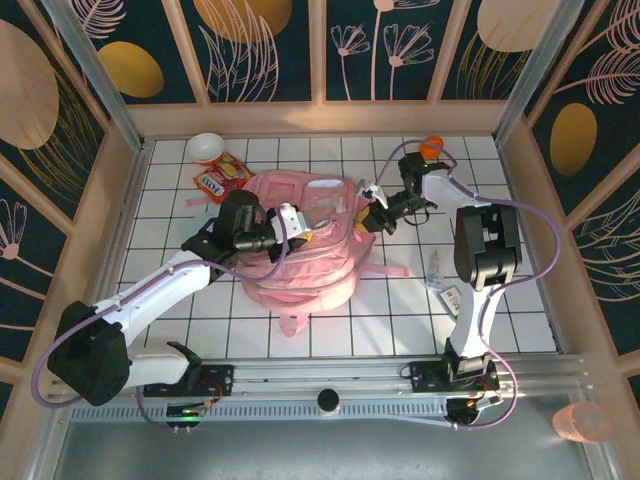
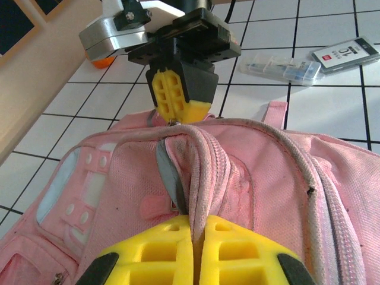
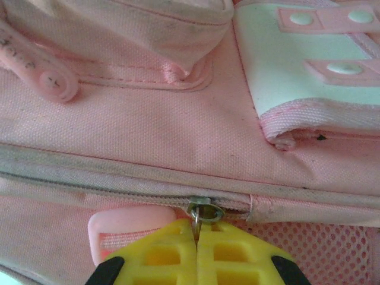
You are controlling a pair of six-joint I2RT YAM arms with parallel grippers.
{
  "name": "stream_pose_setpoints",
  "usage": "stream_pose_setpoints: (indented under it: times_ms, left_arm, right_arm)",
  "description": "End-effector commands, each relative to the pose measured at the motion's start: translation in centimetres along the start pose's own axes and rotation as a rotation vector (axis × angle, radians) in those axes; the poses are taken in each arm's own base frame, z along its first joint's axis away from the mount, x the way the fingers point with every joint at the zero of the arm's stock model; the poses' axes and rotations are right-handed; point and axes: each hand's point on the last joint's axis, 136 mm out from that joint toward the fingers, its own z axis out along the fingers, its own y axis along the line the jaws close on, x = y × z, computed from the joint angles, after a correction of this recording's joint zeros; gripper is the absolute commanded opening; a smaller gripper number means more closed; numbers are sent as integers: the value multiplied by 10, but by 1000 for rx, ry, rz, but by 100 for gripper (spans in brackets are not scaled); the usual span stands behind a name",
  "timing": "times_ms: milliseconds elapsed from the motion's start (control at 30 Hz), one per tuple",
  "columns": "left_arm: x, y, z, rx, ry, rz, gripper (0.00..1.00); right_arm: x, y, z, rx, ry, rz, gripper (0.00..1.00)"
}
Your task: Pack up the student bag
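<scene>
Here the student bag [image 1: 320, 272] lies between left claw [image 2: 195, 228], pinching its fabric, and right claw [image 3: 197, 230], pinching its zipper pull [image 3: 205, 212].

The student bag [image 1: 300, 245], a large soft pink fabric backpack, lies slumped near the middle of the white-tiled table [image 1: 500, 320]. Its pink straps [image 1: 388, 270] trail out to the right and toward the near edge. The cloth is rumpled and bunched into a raised ridge along the top. A zip line [image 3: 89, 181] that looks closed runs across one face and ends at a small metal pull ring [image 3: 205, 211]. Pink mesh [image 3: 332, 243] sits below the zip, and above it is a white panel [image 3: 297, 71] crossed by pink studded tabs.
</scene>
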Motion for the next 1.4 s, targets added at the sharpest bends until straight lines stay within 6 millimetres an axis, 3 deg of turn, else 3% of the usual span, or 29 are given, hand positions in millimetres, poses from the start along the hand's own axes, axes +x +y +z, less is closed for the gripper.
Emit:
stream_pose_setpoints:
  times_ms: [0,300,567,833,867,1167,1367]
  left_arm:
    - [-29,29,-7,-120,-61,82,0]
    - [4,38,0,-162,91,84,0]
    - [-1,66,5,-285,97,-44,0]
    - [-3,71,22,-386,101,-122,0]
    - [-17,78,22,-412,68,-141,0]
    - [-50,92,35,-509,-133,-450,0]
    - [-64,91,45,-510,-227,-588,0]
  right_arm:
    - [-21,10,-16,14,-16,12,0]
    - [-34,15,-33,100,8,103,0]
    - [-54,41,-35,80,-29,186,0]
    - [-58,76,-22,28,-19,293,0]
    - [-60,81,-19,21,-21,309,0]
    - [-73,111,-11,36,-125,499,0]
    - [-85,119,-20,130,-246,588,0]
